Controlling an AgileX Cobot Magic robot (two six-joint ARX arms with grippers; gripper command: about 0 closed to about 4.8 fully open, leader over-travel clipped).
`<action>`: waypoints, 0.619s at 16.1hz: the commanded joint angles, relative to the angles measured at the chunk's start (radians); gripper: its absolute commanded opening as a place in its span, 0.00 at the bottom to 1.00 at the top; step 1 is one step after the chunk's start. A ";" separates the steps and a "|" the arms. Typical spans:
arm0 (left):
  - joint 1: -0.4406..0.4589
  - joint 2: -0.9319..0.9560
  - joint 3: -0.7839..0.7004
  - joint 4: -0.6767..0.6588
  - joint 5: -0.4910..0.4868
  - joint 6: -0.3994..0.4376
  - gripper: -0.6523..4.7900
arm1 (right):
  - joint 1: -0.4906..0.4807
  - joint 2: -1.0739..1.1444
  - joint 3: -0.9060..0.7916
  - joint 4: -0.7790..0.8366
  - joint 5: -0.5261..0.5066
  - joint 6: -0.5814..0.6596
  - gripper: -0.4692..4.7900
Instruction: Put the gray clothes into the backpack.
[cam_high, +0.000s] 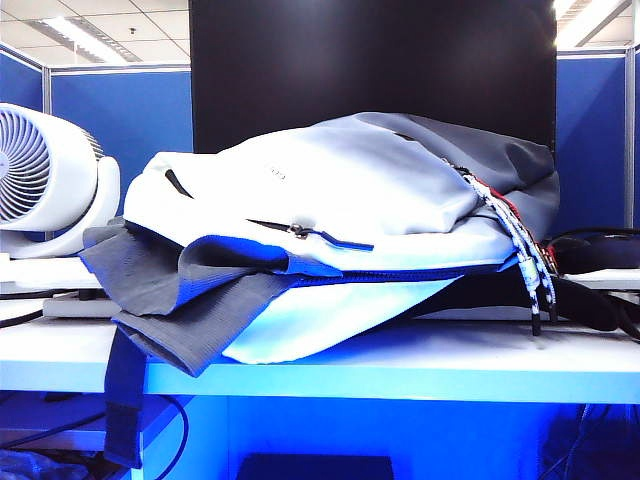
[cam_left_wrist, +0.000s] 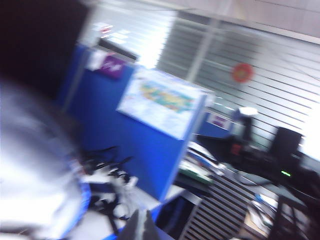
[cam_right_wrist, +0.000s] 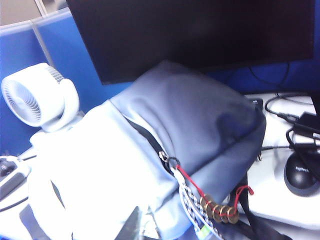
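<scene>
Gray clothes lie partly tucked in the backpack mouth on the bench; much is seen spilling out at the exterior view's left. Left pincer and right pincer are closed, empty, held clear. Insertion judged unfinished.

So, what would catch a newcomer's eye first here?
The big white-and-gray backpack lying on its side across the table, in front of a black monitor. Then the gray clothes spilling from its open left side over the table edge. Neither claw shows in the exterior view; a white fan stands at far left.
</scene>
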 joint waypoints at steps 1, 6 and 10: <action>-0.003 0.000 -0.016 -0.435 -0.174 0.373 0.11 | 0.000 0.000 -0.077 0.184 -0.001 -0.036 0.09; -0.003 0.000 -0.015 -0.718 -0.455 0.715 0.11 | 0.000 0.000 -0.247 0.388 0.002 -0.050 0.09; -0.003 0.000 -0.015 -0.875 -0.629 0.911 0.11 | -0.001 0.002 -0.363 0.491 0.095 -0.053 0.09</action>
